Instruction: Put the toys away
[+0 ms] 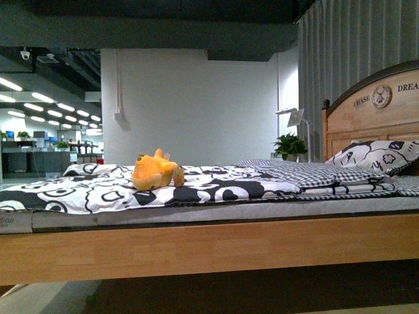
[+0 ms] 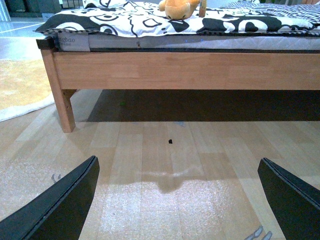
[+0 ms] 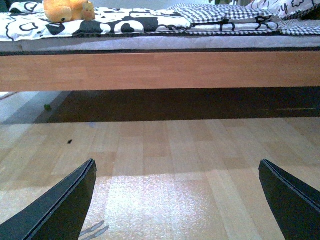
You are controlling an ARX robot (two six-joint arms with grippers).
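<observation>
A small orange-yellow plush animal (image 1: 156, 171) lies on the black-and-white patterned bedspread (image 1: 216, 186), left of the bed's middle. It also shows at the edge of the left wrist view (image 2: 178, 8) and the right wrist view (image 3: 65, 9). My left gripper (image 2: 180, 200) is open and empty, low over the wooden floor, well short of the bed. My right gripper (image 3: 177, 200) is open and empty, also low over the floor in front of the bed. Neither arm shows in the front view.
The wooden bed frame (image 1: 209, 245) runs across the front, with a leg (image 2: 62, 102) at its left end. Pillows (image 1: 376, 156) and a headboard (image 1: 370, 111) are at the right. A folded checked blanket (image 1: 294, 171) lies mid-bed. A pale rug (image 2: 20, 85) lies on the floor left.
</observation>
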